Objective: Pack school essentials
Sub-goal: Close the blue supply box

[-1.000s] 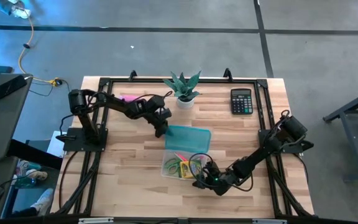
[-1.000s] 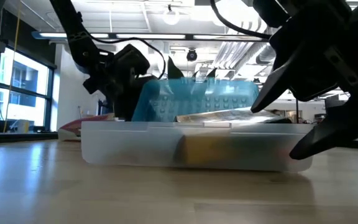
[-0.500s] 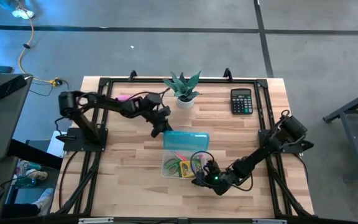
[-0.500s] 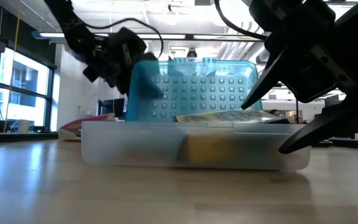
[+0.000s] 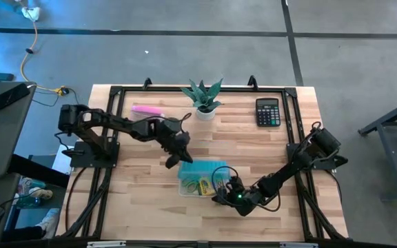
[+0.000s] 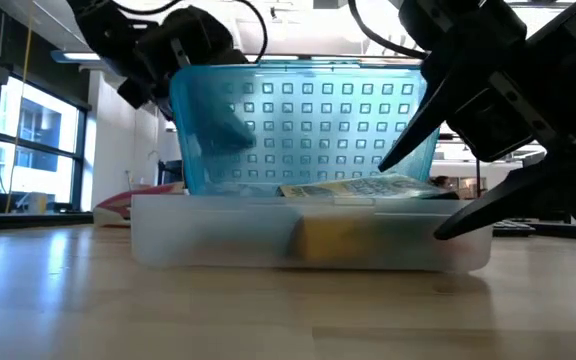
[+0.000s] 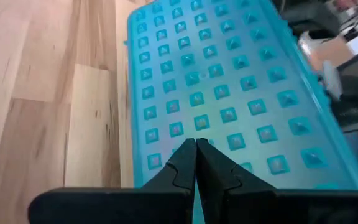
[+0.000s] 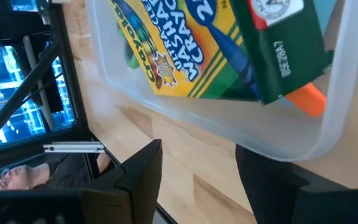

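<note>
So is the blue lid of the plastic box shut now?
Not shut. The blue lid stands nearly upright above the clear box, the shut left claw against it.

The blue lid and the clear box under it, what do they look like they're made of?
The translucent blue lid with raised square studs looks like moulded plastic, glossy; light passes through it. The frosted clear box seems a softer, matte plastic, its contents showing blurred. The wooden table looks like varnished butcher-block.

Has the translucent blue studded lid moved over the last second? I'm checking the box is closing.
Yes. The translucent blue studded lid has swung away from the potted plant, over the clear plastic box.
</note>
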Action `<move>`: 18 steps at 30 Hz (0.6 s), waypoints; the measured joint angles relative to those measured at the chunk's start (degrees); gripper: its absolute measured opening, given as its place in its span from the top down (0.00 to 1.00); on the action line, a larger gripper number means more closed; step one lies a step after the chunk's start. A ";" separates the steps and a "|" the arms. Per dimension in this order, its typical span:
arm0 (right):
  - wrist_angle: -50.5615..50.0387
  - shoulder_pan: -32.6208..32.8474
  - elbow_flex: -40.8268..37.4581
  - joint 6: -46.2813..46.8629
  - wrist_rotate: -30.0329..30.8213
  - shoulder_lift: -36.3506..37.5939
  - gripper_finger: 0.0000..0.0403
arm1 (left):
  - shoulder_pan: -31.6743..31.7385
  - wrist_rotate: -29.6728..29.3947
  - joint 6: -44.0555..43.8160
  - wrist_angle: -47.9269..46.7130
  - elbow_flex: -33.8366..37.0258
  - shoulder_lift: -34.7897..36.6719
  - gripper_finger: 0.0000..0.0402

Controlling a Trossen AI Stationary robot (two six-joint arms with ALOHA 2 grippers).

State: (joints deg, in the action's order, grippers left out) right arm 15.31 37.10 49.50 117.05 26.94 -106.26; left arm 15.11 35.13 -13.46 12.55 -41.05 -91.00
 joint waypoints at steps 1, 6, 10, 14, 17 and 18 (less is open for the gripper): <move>0.00 0.00 0.00 -0.01 0.00 0.00 0.52 | -0.70 -1.16 0.20 -0.11 0.02 0.00 1.00; 2.39 0.00 -0.02 -2.17 -0.10 0.00 0.52 | -2.96 -2.45 0.15 -1.42 0.02 0.00 1.00; 6.06 0.28 -0.02 -5.25 -0.65 0.00 0.52 | -4.00 -4.07 0.14 -2.43 0.02 0.00 1.00; 7.68 1.26 -0.02 -6.30 -2.81 0.00 0.52 | -3.99 -4.04 -0.75 -2.45 0.02 0.00 1.00; 8.09 2.13 -0.02 -6.05 -3.24 0.00 0.52 | -4.00 -4.04 -0.90 -2.45 0.02 0.00 1.00; 8.28 2.48 -0.02 -6.01 -3.32 0.00 0.52 | -4.00 -4.06 -0.89 -2.47 0.02 0.00 1.00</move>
State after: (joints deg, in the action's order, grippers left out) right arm 23.59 39.59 49.47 111.04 23.62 -106.26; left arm 11.11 31.07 -14.35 10.09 -41.04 -91.00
